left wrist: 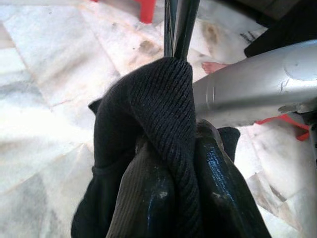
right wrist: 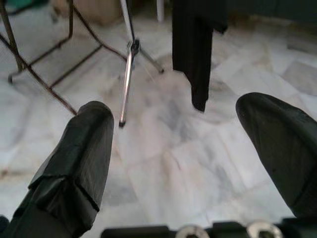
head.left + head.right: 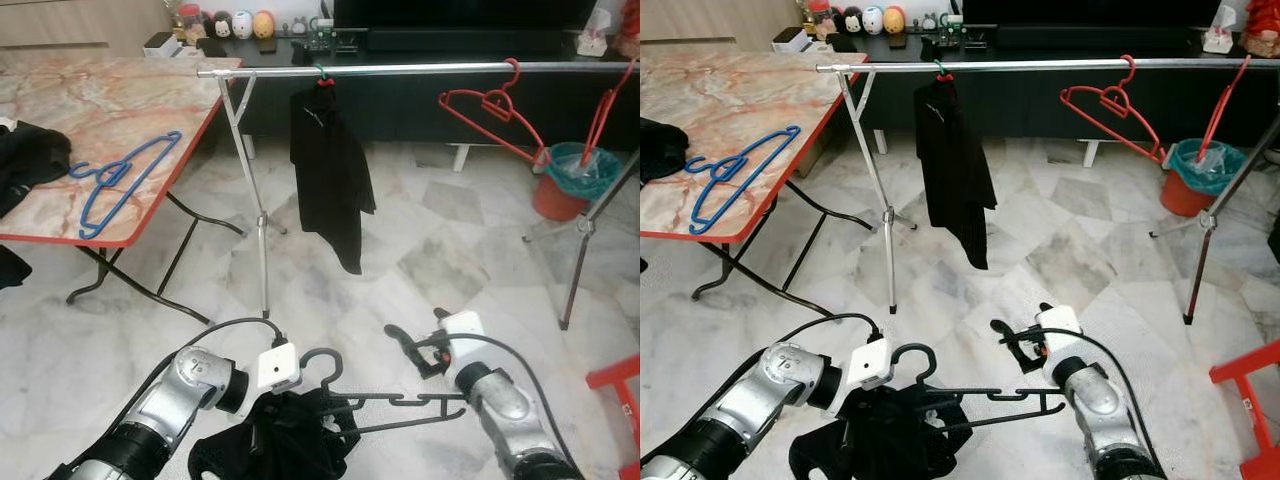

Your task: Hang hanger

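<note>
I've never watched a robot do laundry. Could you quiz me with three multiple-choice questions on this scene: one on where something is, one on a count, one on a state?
1. Where does the blue hanger lie?
A. on the marble table
B. on the floor
C. on the rail

2. How many red hangers hang on the rail?
A. none
B. two
C. five

3. How is the right gripper?
A. shut on cloth
B. open, holding nothing
C. shut on the rail

Answers: 1 A, it rests on the tabletop. 2 B, both hook the rail's right part. 3 B, its fingers stand apart over bare floor.
</note>
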Controlling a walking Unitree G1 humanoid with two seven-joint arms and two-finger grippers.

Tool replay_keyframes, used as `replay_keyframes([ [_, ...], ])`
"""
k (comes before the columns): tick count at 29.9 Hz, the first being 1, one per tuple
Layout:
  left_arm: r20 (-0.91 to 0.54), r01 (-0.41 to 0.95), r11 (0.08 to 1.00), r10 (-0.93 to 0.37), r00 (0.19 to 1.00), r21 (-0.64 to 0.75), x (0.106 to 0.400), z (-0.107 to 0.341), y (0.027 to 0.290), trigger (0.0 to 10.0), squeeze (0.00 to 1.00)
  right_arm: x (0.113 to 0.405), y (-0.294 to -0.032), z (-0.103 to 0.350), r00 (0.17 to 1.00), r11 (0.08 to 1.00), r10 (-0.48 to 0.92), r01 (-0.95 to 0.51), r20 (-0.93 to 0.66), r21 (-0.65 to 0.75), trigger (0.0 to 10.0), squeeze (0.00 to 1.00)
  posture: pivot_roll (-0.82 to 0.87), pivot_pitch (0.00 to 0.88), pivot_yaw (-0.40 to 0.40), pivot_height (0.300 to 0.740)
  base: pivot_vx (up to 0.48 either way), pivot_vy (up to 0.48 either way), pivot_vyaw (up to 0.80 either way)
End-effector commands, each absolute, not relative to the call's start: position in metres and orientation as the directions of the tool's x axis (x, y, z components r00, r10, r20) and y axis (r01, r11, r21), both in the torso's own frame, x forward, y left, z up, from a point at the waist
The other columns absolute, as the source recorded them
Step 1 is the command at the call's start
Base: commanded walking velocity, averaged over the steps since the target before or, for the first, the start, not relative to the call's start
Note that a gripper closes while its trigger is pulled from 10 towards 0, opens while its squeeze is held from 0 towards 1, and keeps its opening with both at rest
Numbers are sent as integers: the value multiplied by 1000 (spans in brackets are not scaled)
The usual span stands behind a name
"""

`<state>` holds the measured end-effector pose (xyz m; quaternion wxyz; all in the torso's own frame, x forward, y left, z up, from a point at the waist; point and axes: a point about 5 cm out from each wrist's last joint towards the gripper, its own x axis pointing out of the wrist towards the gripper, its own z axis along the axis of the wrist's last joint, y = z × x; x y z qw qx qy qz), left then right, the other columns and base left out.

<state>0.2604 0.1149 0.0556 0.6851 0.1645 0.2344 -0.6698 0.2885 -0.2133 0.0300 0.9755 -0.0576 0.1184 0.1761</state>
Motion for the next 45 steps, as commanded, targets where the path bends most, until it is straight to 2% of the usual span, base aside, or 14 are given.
replay_keyframes([
  [1,-567,996,46,-824,-5,-77,261,54,117,10000,0,290,-221,38,912,930,349,-366,-218,-42,10000,0,-27,13,33,740,0,0,0],
  [5,-597,997,46,-802,-1,-63,261,51,119,10000,0,293,-232,54,898,910,414,-414,-148,27,10000,0,-28,8,35,740,0,0,0],
  [9,-624,998,41,-781,2,-48,261,47,120,10000,0,290,-228,64,830,835,550,-541,-91,104,10000,0,-28,5,38,740,0,0,0],
  [11,-645,999,47,-764,25,-17,264,46,120,10000,0,276,-212,65,678,678,732,-712,-72,182,10000,0,-27,5,39,740,0,0,0],
  [16,-635,999,54,-771,41,-1,268,50,118,10000,0,259,-197,57,501,516,856,-825,-125,230,10000,0,-20,16,39,740,0,0,0],
  [17,-633,999,46,-773,39,6,270,53,117,10000,0,252,-193,52,438,464,885,-850,-155,250,10000,0,-15,21,40,740,0,0,0],
  [21,-640,999,3,-768,25,36,273,62,118,10000,0,237,-186,46,305,352,933,-887,-192,300,10000,0,-9,27,42,740,0,0,0],
  [26,-653,997,-60,-757,-8,57,276,78,117,10000,0,228,-181,48,203,256,962,-903,-182,346,10000,0,-3,33,46,740,0,0,0],
  [29,-653,994,-94,-756,-31,61,277,85,114,10000,0,226,-182,45,171,240,960,-911,-224,335,10000,0,-1,36,45,740,0,0,0],
  [35,-646,989,-127,-762,-44,82,277,92,106,10000,0,225,-183,42,160,248,940,-927,-301,282,10000,0,-1,40,45,740,0,0,0],
  [40,-652,981,-179,-753,-91,69,272,94,101,10000,0,236,-183,45,222,293,918,-938,-328,184,10000,0,-2,41,45,740,0,0,0],
  [45,-665,973,-223,-736,-127,61,268,96,99,10000,0,240,-180,52,218,270,922,-954,-321,128,10000,0,-2,41,45,740,0,0,0],
])
